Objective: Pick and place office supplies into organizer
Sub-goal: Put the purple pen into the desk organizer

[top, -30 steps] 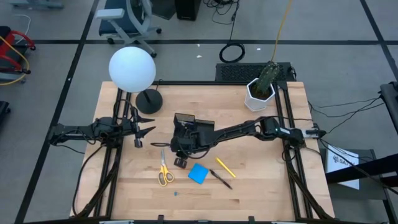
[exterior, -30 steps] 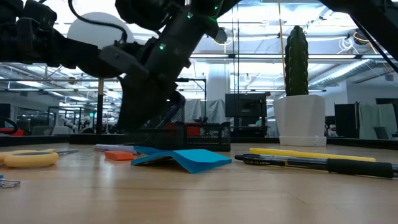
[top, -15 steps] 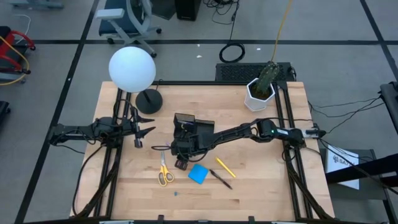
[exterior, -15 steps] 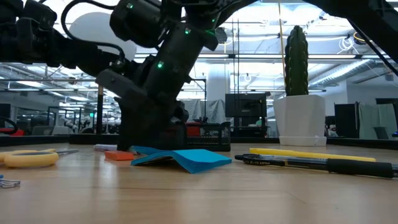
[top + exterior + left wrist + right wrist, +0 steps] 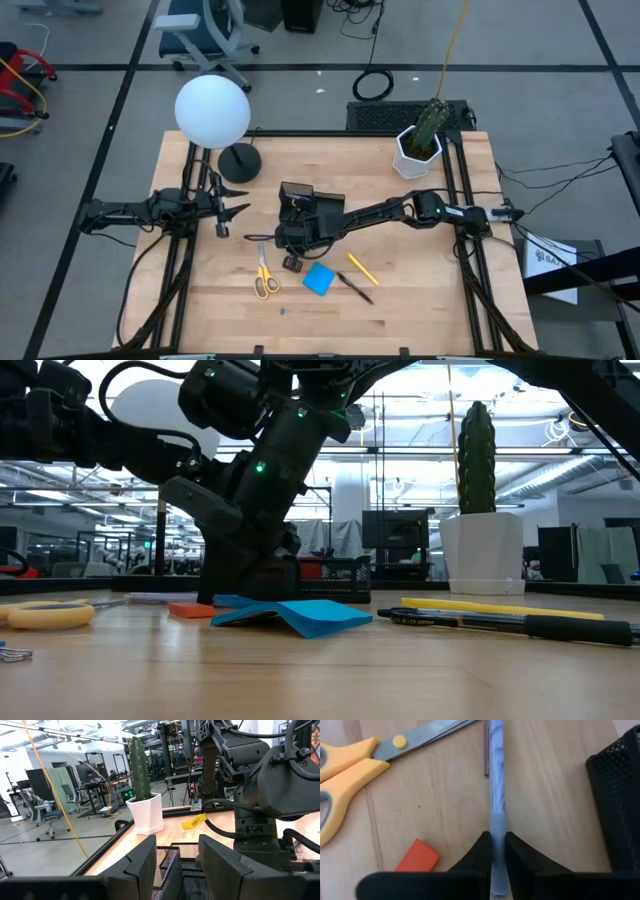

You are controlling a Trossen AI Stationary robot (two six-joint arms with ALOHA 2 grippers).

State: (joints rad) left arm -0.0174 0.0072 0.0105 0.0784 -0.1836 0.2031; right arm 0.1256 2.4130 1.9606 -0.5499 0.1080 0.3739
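Observation:
My right gripper [image 5: 291, 262] reaches down just in front of the black mesh organizer [image 5: 297, 198] and is shut on the purple-grey pen [image 5: 496, 780], which lies along the table. The yellow-handled scissors [image 5: 263, 273] and the small red eraser piece [image 5: 417, 856] lie flat beside it. The blue pad [image 5: 319, 279], the yellow pen [image 5: 362, 268] and the black pen [image 5: 355, 288] lie flat on the table to its right. My left gripper [image 5: 240, 201] waits open and empty at the table's left, facing the organizer [image 5: 175, 865]. My right gripper pinches the purple-grey pen close to one end [image 5: 496, 827] between its two fingers [image 5: 481, 851]. The fingers come from above, pointing down, and lie across the pen. The rest of the pen runs away from the fingers, level along the tabletop.
A lamp with a white globe [image 5: 212, 110] and a round black base [image 5: 240, 162] stands at the far left. A cactus in a white pot [image 5: 419, 148] stands at the far right. Bare wood shows along the table's near edge [image 5: 400, 325].
My right gripper has come down a little in front of the organizer until its fingers stand at the tabletop by the pen. The other supplies have stayed where they were.

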